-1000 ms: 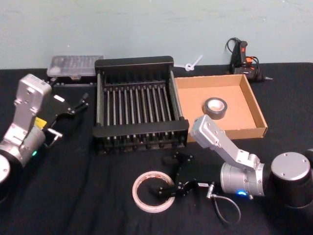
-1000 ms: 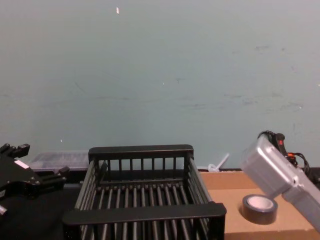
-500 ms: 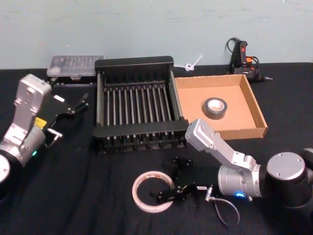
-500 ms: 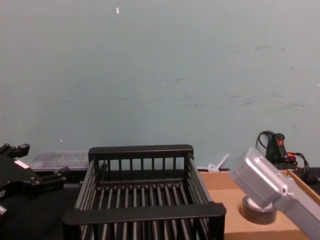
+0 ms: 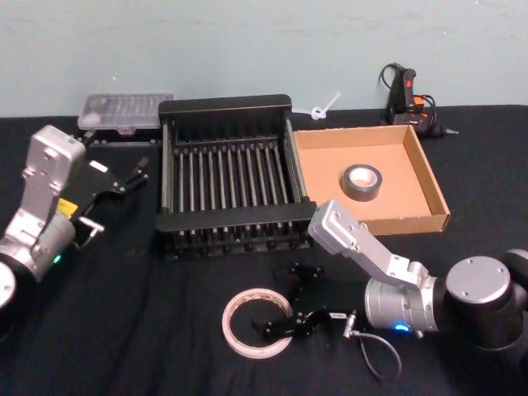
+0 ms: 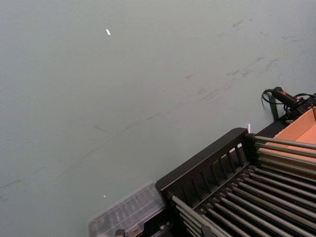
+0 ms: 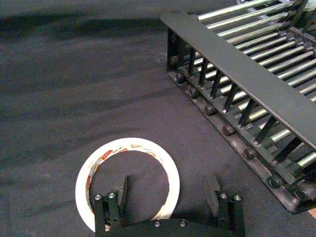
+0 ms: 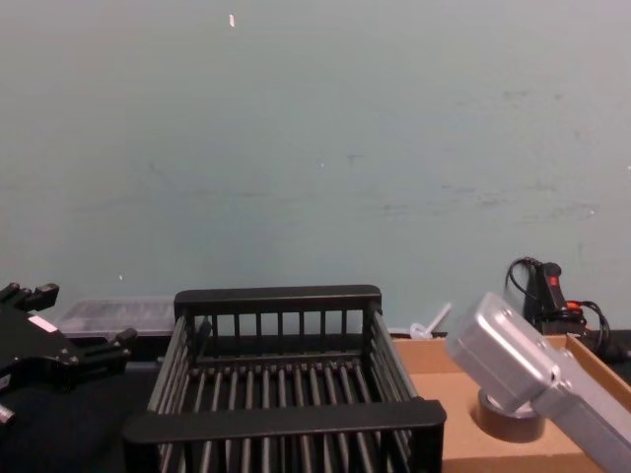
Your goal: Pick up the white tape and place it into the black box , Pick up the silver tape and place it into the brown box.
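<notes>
The white tape lies flat on the black cloth, nearest the robot, and the right gripper is set low at its right edge with jaws spread wide, one finger over the hole and the other outside the band. The grasp is judged to be in hand: a closure on the band, then a lift to the black box behind. Farther right, the silver tape already rests in the brown box. The left gripper is parked beside the crate, its jaws open

Black-clothed table with white tape, black box, brown box, clear case.
</notes>
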{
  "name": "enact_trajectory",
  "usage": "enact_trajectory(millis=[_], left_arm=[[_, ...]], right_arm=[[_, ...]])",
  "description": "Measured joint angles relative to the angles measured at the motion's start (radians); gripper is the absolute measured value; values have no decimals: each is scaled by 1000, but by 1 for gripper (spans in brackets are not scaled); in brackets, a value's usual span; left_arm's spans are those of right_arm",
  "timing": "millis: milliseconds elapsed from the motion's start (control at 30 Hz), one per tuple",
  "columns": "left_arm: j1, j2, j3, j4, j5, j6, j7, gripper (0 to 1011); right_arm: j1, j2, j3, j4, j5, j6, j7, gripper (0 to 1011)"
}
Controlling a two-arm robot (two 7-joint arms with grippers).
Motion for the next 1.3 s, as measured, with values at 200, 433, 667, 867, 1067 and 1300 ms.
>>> enact_trajectory(millis=[200, 433, 667, 867, 1067, 1300], left_arm=[[0, 0, 0, 0, 0, 0, 0, 1001], [0, 0, 0, 0, 0, 0, 0, 1001], [0, 0, 0, 0, 0, 0, 0, 1001], [0, 0, 0, 0, 0, 0, 0, 1001], [0, 0, 0, 0, 0, 0, 0, 1001], [0, 0, 0, 0, 0, 0, 0, 1001]], right_arm=[[0, 0, 0, -1, 1, 0, 2, 967], [-1, 1, 1, -1, 3, -1, 4, 816], [-1, 1, 2, -1, 4, -1, 5, 591], [-1, 1, 2, -1, 5, -2, 5, 385], [-1, 1, 2, -1, 5, -2, 6, 188], [-1, 1, 2, -1, 5, -2, 6, 96]])
